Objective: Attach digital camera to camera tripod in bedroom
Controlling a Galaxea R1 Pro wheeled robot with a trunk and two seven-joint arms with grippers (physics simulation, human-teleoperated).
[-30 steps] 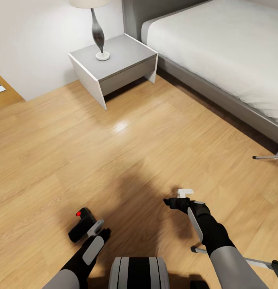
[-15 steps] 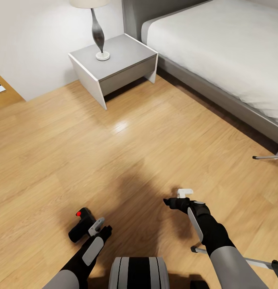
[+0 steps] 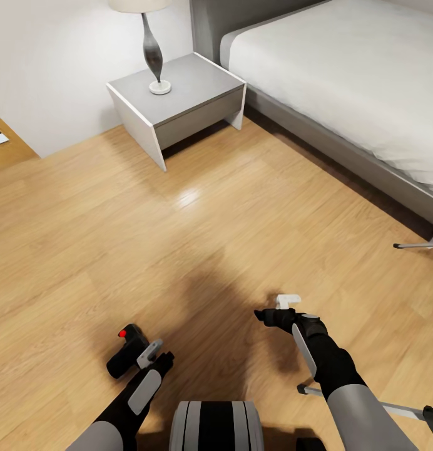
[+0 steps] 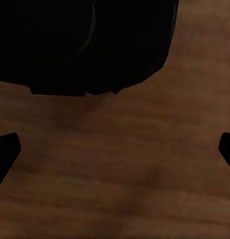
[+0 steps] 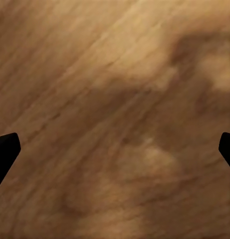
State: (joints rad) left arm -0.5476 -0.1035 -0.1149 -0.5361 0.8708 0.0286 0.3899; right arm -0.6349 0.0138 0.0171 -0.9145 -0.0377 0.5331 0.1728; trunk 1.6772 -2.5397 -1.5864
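The digital camera [image 3: 124, 352], black with a red button on top, lies on the wood floor at the lower left. My left gripper [image 3: 156, 356] hovers right beside it, open. In the left wrist view the camera [image 4: 85, 45] is a dark bulk ahead of the gripper [image 4: 115, 149], whose fingertips [image 4: 6, 149] stand wide apart with only floor between them. My right gripper [image 3: 278, 309] is open over bare floor, which is also what lies between the fingertips of that gripper [image 5: 115, 149] in the right wrist view. A silver leg of the camera tripod [image 3: 392, 408] lies at the lower right. Another black-tipped leg [image 3: 414, 245] pokes in by the bed.
A grey bedside table [image 3: 179, 103] with a lamp [image 3: 152, 50] stands against the far wall. The grey bed with its white mattress [image 3: 341, 75] runs along the right. A wood desk corner [image 3: 7, 147] shows at the left edge. Open plank floor [image 3: 198, 219] lies ahead.
The left gripper has shifted very slightly beside the camera. Nothing else has moved.
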